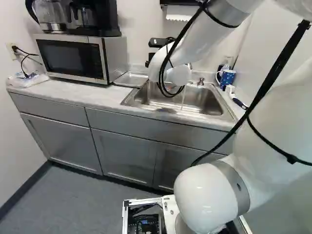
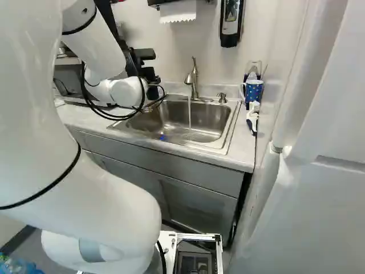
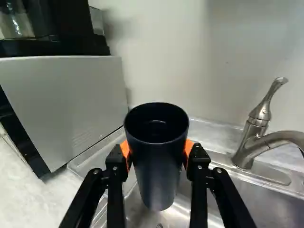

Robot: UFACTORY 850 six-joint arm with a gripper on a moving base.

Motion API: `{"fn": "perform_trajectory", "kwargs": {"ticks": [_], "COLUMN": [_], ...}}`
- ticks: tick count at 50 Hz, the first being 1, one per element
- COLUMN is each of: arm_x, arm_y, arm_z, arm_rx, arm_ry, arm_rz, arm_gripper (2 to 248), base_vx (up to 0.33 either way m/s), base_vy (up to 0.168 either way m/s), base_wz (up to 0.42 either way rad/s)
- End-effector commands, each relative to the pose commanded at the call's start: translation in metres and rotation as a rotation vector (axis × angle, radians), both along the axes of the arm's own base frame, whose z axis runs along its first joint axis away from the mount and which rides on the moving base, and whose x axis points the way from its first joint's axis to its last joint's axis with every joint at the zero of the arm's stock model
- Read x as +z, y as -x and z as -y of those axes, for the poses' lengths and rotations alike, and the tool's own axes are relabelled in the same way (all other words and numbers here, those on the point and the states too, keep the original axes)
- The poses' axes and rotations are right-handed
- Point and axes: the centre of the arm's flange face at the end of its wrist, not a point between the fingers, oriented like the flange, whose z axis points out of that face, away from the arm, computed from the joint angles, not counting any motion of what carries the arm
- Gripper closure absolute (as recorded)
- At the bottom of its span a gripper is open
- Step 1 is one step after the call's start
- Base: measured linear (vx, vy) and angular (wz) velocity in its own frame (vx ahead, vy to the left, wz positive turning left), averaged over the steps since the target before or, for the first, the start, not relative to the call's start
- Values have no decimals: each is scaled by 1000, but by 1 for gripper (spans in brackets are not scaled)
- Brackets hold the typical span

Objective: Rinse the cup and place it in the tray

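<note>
the gripper (image 3: 156, 152) is clamped on the dark upright cup (image 3: 156, 183) by the sink's (image 1: 207, 102) left end; likely light, stiff, slippery if wet, best held around its side wall.

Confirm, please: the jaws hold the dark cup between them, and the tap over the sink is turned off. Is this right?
Not fully. The jaws do hold the dark cup between them, but the tap over the sink is running: the right base view shows water falling from it.
</note>
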Motion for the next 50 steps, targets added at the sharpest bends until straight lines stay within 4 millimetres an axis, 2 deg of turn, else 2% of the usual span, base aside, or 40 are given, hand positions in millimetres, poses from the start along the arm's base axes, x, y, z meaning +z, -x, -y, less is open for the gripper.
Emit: {"fn": "perform_trajectory", "kwargs": {"ticks": [18, 50], "arm_x": [3, 3], "arm_y": [-1, -1], "arm_z": [-3, -3], "arm_rx": [1, -32], "arm_ry": [-19, -332], "arm_rz": [-11, -64], "arm_gripper": [126, 126], "base_vx": [0, 0], "base_vy": [0, 0], "base_wz": [0, 0]}}
